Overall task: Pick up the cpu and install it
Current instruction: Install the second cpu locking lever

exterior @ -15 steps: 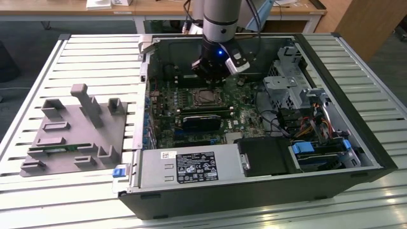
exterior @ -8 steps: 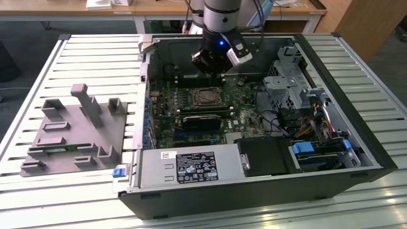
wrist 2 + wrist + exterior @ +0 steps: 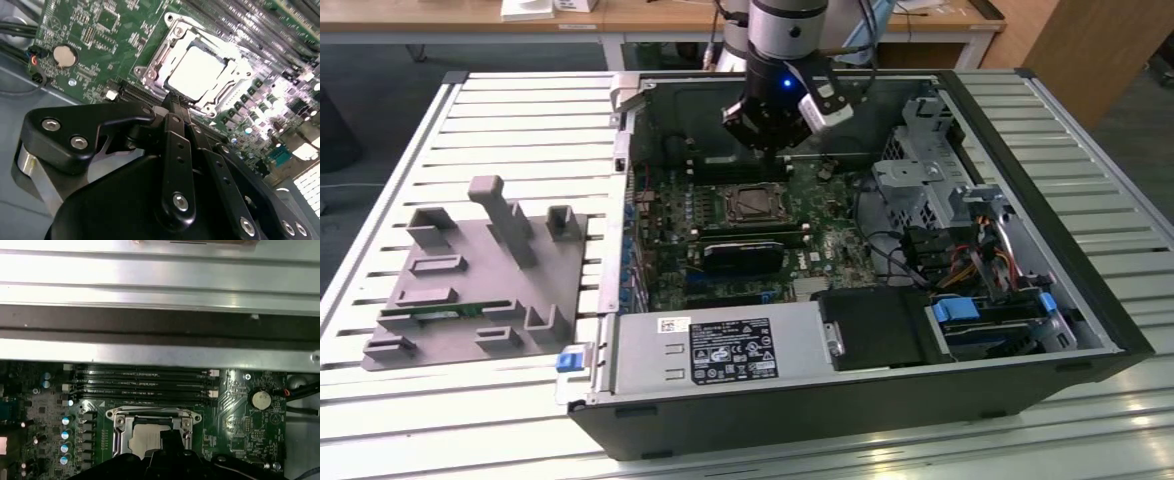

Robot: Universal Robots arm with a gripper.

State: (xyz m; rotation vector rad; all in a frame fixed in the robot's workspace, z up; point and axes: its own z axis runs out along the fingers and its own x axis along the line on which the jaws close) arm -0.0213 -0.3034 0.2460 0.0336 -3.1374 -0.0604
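Silver cpu (image 3: 200, 72) apparently seated in motherboard socket (image 3: 155, 75); pincer (image 3: 172, 107) together, empty.

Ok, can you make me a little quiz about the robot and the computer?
1. True or false: the cpu sits in its socket on the green motherboard.
2. Where is the grey holder block? A) inside the computer case. B) on the slatted table, at the exterior view's left of the case. C) in the gripper.
3. Fill in: the gripper hangs over the ___.

Key: 1 true; 2 B; 3 motherboard.
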